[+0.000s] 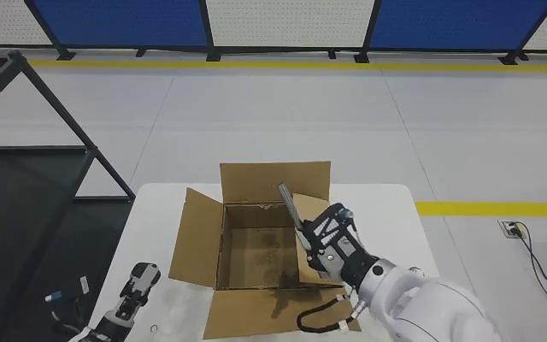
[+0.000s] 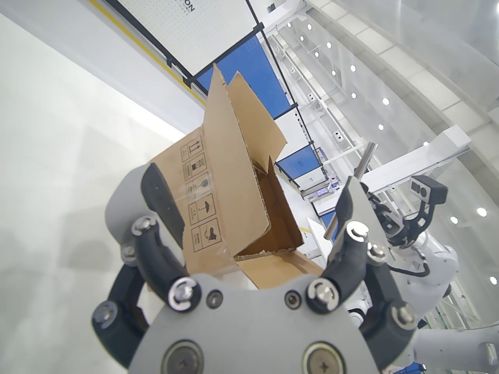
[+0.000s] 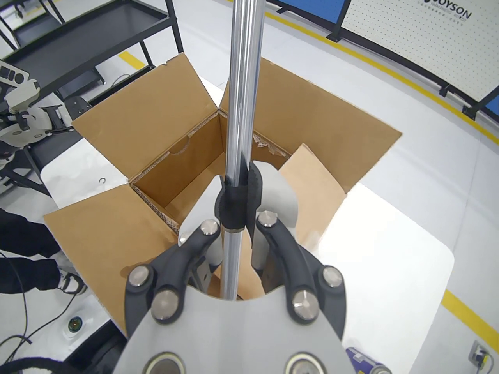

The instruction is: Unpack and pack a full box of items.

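The long, polished silver metal rod (image 3: 245, 79) is clamped between the two black pads of the right gripper (image 3: 238, 192). They grip it part-way along its length, so most of the rod sticks out past the fingertips and a short stub runs back towards the wrist. In the top view the rod (image 1: 288, 201) slants away from the right gripper (image 1: 312, 238), above the right side of the open brown cardboard box (image 1: 273, 181). Its free end is over the box's far flap.

The right arm comes in from the near right corner of the white table (image 1: 385, 201), with its gripper above the box's raised right flap. The left gripper (image 1: 144, 275) is held well up over the table's near left corner, well apart from the box and pointing towards it.

The left wrist view shows the left gripper (image 2: 253, 184) with its fingers spread wide and nothing between them (the top view is too coarse to tell this). Past them stand the box's printed outer wall (image 2: 218, 180) and the rod (image 2: 365, 159). The right wrist view looks into the box (image 3: 117, 126), whose flaps, all but the right one, are folded outward, and shows a small metal ring (image 3: 102, 180) on the table beside the left flap.
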Robot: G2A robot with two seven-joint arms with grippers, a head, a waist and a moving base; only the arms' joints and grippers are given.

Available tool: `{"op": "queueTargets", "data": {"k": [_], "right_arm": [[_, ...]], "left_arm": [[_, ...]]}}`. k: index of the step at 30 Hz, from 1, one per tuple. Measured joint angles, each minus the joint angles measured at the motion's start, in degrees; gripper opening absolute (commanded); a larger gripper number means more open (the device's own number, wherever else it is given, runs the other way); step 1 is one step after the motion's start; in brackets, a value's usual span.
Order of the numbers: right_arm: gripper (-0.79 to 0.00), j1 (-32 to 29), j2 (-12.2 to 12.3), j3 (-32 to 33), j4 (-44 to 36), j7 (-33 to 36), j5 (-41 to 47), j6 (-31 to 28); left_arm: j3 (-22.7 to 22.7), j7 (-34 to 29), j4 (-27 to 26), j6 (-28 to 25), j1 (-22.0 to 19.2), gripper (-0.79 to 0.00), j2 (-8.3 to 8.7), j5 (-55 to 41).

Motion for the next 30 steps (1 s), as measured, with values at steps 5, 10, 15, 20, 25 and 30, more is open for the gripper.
{"op": "queueTargets", "data": {"k": [5,10,15,20,25,30], "right_arm": [[-0.785,11.1,-3.0,-9.7,7.6,2.8,-2.5,3.2],[-0.785,20.6,-6.8,-18.4,17.3,4.4,-2.1,7.0],[-0.785,25.3,-10.0,-23.3,26.4,4.6,2.4,6.9],[-0.785,27.1,-12.0,-25.9,33.0,5.6,3.9,6.2],[-0.785,28.6,-13.8,-27.6,38.0,7.7,4.8,6.0],[-0.785,29.4,-14.6,-28.2,40.0,10.9,6.8,4.9]], "left_arm": [[-0.8,-0.3,0.3,0.3,0.6,0.0,0.07,0.4],[-2.3,0.4,0.6,-0.2,1.6,0.0,0.08,-0.4],[-3.5,0.9,0.4,-0.7,2.5,0.0,0.06,-1.8],[-4.1,0.5,-0.1,-0.9,2.7,0.0,0.07,-2.7],[-4.1,0.8,-0.6,-0.4,2.4,0.0,0.03,-3.0],[-4.0,0.8,-0.7,-0.3,2.4,0.0,0.02,-2.9]]}}
